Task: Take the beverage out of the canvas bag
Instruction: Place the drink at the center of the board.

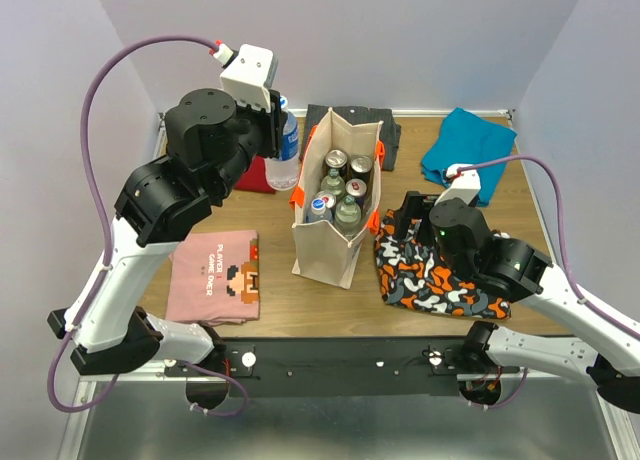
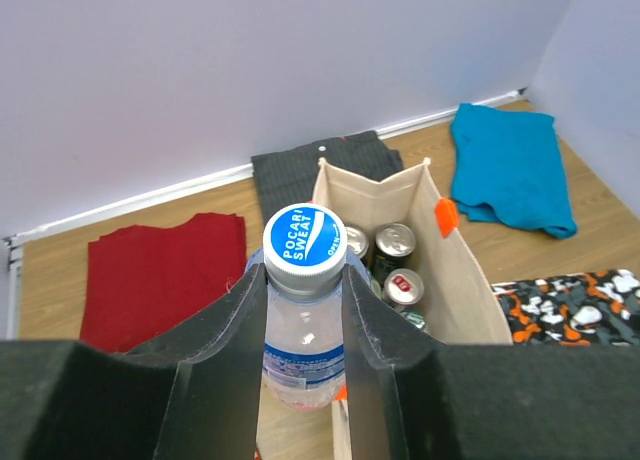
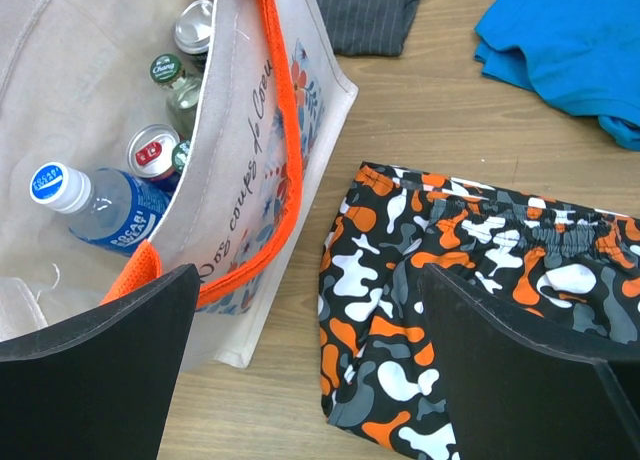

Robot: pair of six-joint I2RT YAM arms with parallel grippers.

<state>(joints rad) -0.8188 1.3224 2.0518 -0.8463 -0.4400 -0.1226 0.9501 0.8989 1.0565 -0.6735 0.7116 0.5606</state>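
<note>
- The left tool pinches a clear bottle just under its blue-and-white cap. The bottle hangs in the air outside the canvas bag, just beside the bag's left rim and above the worktop.
- The plastic looks smooth and the hold sits high on the bottle, so a quick swing could let it slide down between the fingers or twist.
- In the left wrist view the bottle's base seems near the bag's rim and an orange piece. If it moves sideways before it clears them, it may snag the soft wall and drag or tip the bag.
- The right tool is spread and grips nothing. It hovers over the patterned shorts, beside the bag's right wall. Nothing steadies the bag, so a knock would probably shift it.
- A red cloth lies under the bottle. Set down on folded fabric, the bottle may well topple, so bare wood looks safer.
- The bag stands upright and open, with several drinks inside. There is another bottle with a blue cap, leaning, a can with a red top, a green-capped bottle and a silver can.
- The task seems far from finished, since so many drinks are inside.
</note>
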